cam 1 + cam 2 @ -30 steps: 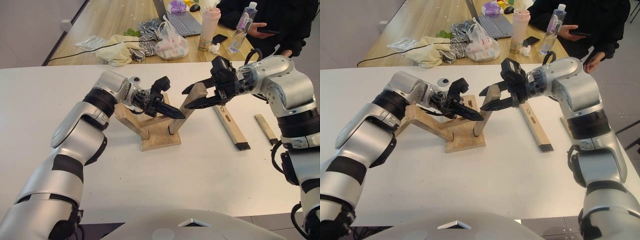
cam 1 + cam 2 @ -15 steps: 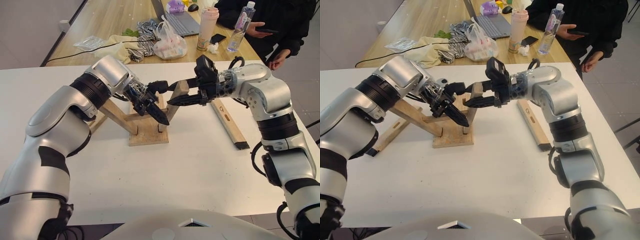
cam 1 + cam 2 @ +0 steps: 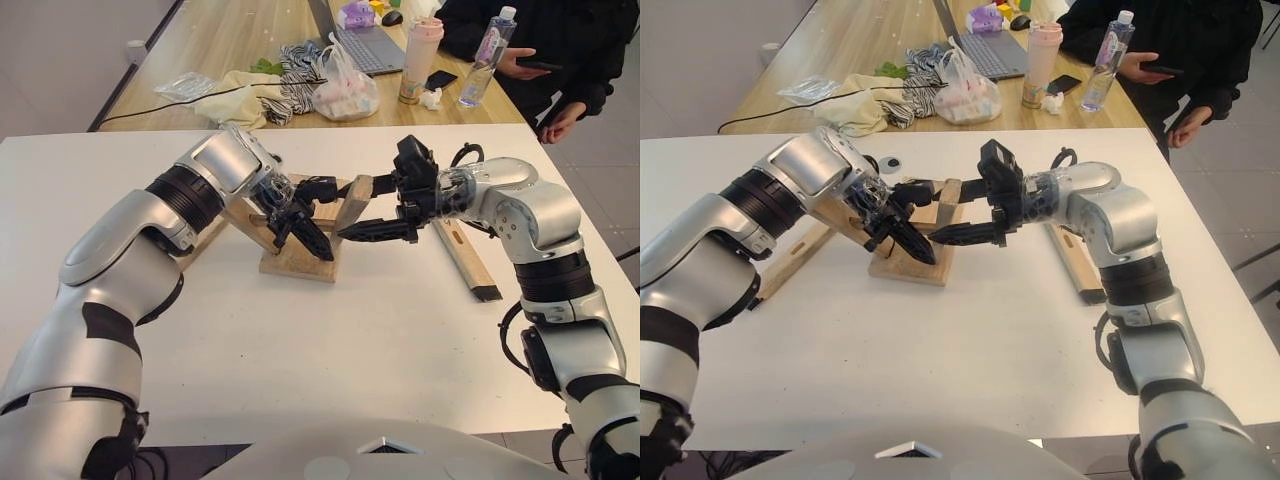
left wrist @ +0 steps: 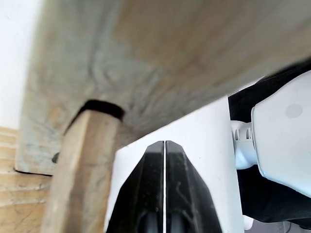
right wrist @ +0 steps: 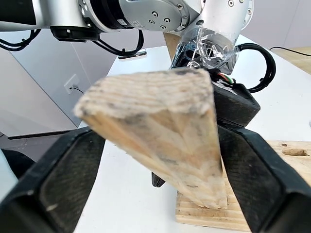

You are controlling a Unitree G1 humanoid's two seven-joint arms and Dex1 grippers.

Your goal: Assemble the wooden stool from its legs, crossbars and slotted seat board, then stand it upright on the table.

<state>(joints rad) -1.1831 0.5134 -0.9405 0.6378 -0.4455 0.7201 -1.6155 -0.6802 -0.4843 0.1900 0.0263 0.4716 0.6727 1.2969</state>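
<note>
The slotted seat board (image 3: 288,268) lies on the white table with legs standing in it. One tilted leg (image 3: 352,203) rises from the board, and my right gripper (image 3: 346,213) is shut on it; in the right wrist view the leg's end (image 5: 160,121) sits between both pads. My left gripper (image 3: 322,247) is shut with nothing in it, its tips just in front of the board's edge. The left wrist view looks along the shut fingers (image 4: 146,204) at a leg's side (image 4: 160,63), where a crossbar (image 4: 82,165) enters a slot. The left arm hides the other fitted legs.
A loose dark-tipped leg (image 3: 463,256) lies on the table to the right of the stool. Another wooden piece (image 3: 790,262) lies to its left, under my left arm. A wooden desk behind carries a laptop (image 3: 362,45), bags (image 3: 345,92), a tumbler (image 3: 417,60) and a bottle (image 3: 485,45).
The view has hardly shifted. My right gripper has kept hold of the leg and come closer to the left gripper, whose fingers have dropped toward the board's front edge.
</note>
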